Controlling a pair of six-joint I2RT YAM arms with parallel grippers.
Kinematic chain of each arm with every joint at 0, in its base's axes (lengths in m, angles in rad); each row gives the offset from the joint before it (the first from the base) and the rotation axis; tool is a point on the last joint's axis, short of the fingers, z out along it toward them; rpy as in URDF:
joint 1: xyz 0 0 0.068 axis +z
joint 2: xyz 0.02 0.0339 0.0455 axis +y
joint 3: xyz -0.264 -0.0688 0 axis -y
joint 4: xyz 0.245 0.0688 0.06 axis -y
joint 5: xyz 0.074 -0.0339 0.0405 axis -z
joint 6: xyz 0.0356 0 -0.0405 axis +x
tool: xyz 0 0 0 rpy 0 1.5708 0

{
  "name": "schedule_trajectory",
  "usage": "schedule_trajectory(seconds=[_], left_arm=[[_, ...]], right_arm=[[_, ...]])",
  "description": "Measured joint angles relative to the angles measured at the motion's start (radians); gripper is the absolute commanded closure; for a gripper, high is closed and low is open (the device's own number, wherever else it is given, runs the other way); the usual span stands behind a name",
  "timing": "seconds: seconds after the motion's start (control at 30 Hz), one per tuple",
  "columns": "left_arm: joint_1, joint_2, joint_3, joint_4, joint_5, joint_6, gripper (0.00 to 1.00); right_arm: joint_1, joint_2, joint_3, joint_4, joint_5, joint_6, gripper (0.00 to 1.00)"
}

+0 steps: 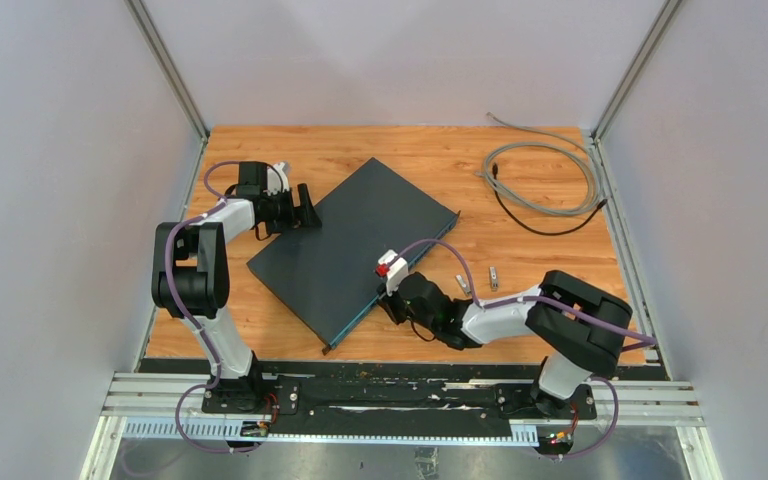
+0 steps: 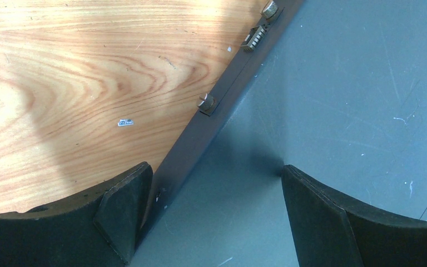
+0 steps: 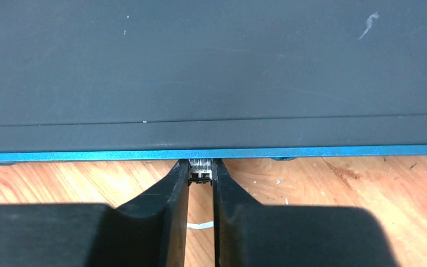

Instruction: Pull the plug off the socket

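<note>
Top view: the left gripper (image 1: 303, 207) sits at the dark box's (image 1: 350, 240) far-left edge, and the right gripper (image 1: 390, 295) at its near edge.

Left wrist: the jaws stand wide astride the box edge, clamping nothing, so the box may drag.

Right wrist: the narrowed fingers (image 3: 178, 189) pinch the plug (image 3: 200, 166), which is seated in the box's front edge. The grip looks shallow, so it may slip.

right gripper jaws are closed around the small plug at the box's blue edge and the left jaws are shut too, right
No: the left wrist view shows the left gripper with jaws wide open, straddling an edge of the dark box. The right gripper does have its jaws closed around the small plug at the box's blue edge.
</note>
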Motion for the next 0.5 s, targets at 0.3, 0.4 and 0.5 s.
schedule_trajectory(seconds=[0.3, 0.4, 0.5], left_arm=[[0.0, 0.0, 0.0, 0.001, 0.001, 0.002, 0.13], [0.0, 0.0, 0.0, 0.001, 0.001, 0.002, 0.13], [0.0, 0.0, 0.0, 0.001, 0.001, 0.002, 0.13]], right_arm=[[0.0, -0.109, -0.032, -0.134, -0.002, 0.032, 1.0], [0.002, -0.216, -0.048, -0.278, 0.002, 0.076, 1.0], [0.002, -0.358, -0.071, -0.459, 0.053, 0.131, 1.0]])
